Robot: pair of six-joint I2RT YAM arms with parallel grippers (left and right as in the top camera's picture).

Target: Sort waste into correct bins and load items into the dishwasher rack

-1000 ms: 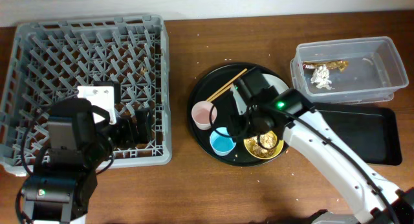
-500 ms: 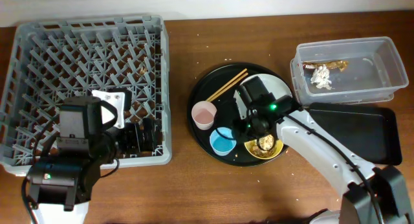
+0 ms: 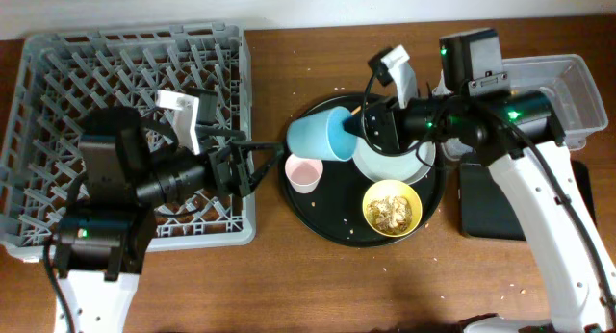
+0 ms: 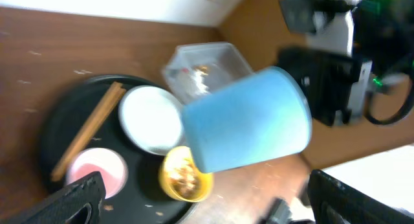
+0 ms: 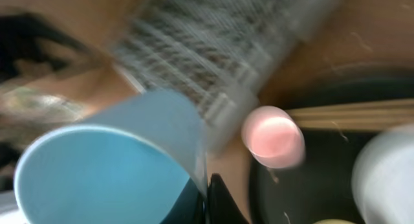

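My right gripper [image 3: 364, 129] is shut on the rim of the small blue cup [image 3: 322, 133], which hangs on its side above the round black tray [image 3: 327, 222]. In the right wrist view its fingertips [image 5: 210, 197] pinch the blue cup [image 5: 110, 172] wall. The pink cup [image 3: 303, 172], the yellow bowl [image 3: 392, 206] with brown food scraps and the white plate [image 3: 385, 162] rest on that tray. My left gripper [image 3: 252, 166] stands open at the right edge of the dishwasher rack [image 3: 58, 73], facing the blue cup [image 4: 246, 120]. Chopsticks [image 4: 87, 136] lie beside the white plate [image 4: 152, 119].
The clear tub [image 3: 576, 88], holding a crumpled tissue [image 4: 197, 78], sits at the back right, partly under my right arm. The shallow black tray [image 3: 491, 208] lies in front of it. Crumbs dot the wooden table.
My right gripper closed on the blue cup, lifted it off the round tray and tipped it sideways toward the left. My left arm swung from over the rack toward the tray.
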